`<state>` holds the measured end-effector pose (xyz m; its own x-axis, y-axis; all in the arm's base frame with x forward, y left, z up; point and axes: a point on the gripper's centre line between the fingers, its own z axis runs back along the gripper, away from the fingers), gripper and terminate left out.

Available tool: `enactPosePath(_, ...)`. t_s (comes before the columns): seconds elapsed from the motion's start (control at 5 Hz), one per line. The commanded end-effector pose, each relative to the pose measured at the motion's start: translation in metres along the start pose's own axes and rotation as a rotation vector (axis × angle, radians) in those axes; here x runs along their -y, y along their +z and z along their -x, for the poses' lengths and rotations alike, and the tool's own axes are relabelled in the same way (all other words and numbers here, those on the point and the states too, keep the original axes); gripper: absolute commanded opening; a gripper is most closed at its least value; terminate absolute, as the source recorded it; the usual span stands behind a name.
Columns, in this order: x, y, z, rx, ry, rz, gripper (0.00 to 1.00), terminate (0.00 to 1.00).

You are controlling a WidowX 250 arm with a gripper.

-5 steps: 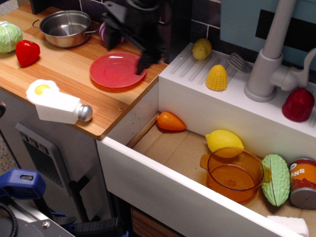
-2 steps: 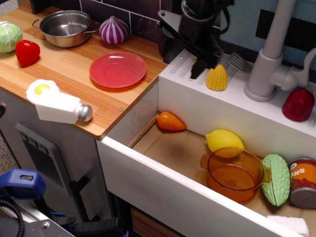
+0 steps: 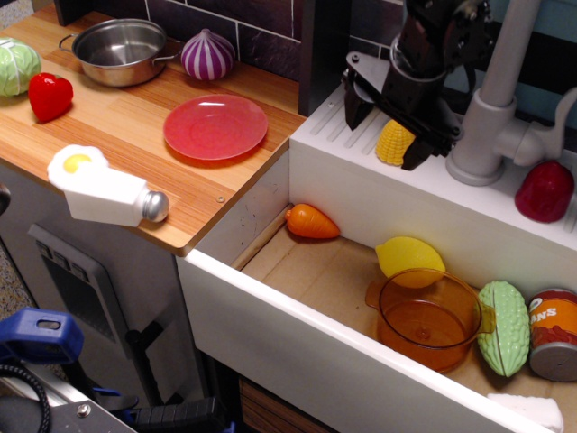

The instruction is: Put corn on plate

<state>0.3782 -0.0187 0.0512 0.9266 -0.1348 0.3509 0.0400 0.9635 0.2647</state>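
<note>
Two dark fingers of the gripper (image 3: 386, 126) stand spread apart, one on each side of the corn (image 3: 394, 142), so the claw is open and whether it touches the corn I cannot tell. The corn lies on the white ribbed drainboard (image 3: 329, 122) of the sink, just beside the grey faucet (image 3: 491, 108), and the arm covers its upper part. The plate (image 3: 215, 126) is well apart from it, on the wooden counter (image 3: 126, 144), with nothing on it. Near the plate stand a steel pot (image 3: 120, 50) and a purple striped onion (image 3: 207, 54), and further left a red pepper (image 3: 50, 96) and a green cabbage (image 3: 16, 66). Between the corn and the plate there are the ribbed drainboard and one finger of the gripper. Inside the basin lie a carrot (image 3: 311, 222), a lemon (image 3: 408, 255) and an orange transparent pot (image 3: 428, 317).
</note>
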Motion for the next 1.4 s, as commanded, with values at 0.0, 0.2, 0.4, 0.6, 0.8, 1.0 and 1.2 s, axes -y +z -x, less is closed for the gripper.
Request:
enactPosePath(0.0,-0.004,-0.004,-0.018,0.078,0.023,0.018,1.00,0.00)
enactPosePath(0.2,-0.005,-0.010,-0.024,0.092,0.022,0.032,1.00,0.00)
enactPosePath(0.4,-0.010,-0.018,-0.026,0.111,0.019,0.032,1.00,0.00)
enactPosePath(0.6,-0.011,-0.025,-0.029,0.129,0.012,0.041,1.00,0.00)
enactPosePath(0.8,-0.009,-0.033,-0.031,0.138,0.020,0.059,1.00,0.00)
enactPosePath(1.0,-0.008,-0.040,-0.037,0.158,0.033,0.072,1.00,0.00)
enactPosePath(1.2,-0.005,-0.043,-0.047,0.170,0.040,0.074,1.00,0.00)
